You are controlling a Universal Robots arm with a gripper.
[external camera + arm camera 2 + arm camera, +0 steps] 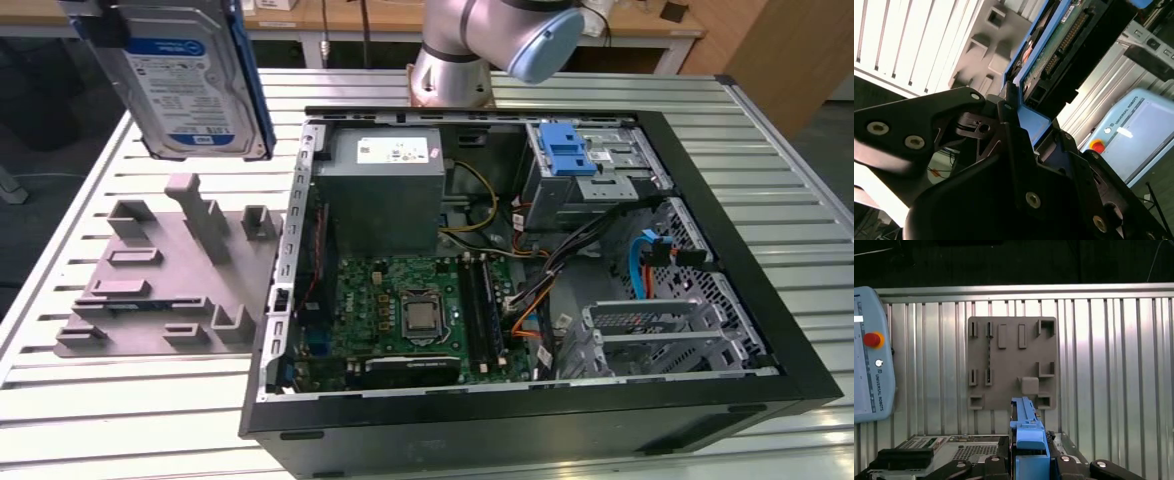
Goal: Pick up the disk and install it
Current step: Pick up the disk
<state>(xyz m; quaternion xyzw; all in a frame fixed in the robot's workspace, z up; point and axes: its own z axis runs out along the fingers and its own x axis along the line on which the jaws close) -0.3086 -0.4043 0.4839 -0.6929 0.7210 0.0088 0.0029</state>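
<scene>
1. The gripper [1019,125] is clenched on the disk [187,80], pinching it across its blue side rails. Both wrist views show the blue edge caught between the fingers.
2. In the exterior view the disk hangs in the air at about 10 o'clock in the scene, clear of the tabletop [134,420]. It is upright, its long axis runs 12 to 6, and its label faces the camera.
3. At 6 o'clock from the disk, the grey holder plate [147,290] lies flat on the tabletop.
4. The open computer case [534,440] sits at the disk's 4 o'clock. Its drive bay [617,160], marked by a blue latch [566,150], lies between 3 and 4 o'clock from the disk — well apart.
5. By my reading the pickup is done and the install is not — the disk is outside the case walls.
</scene>
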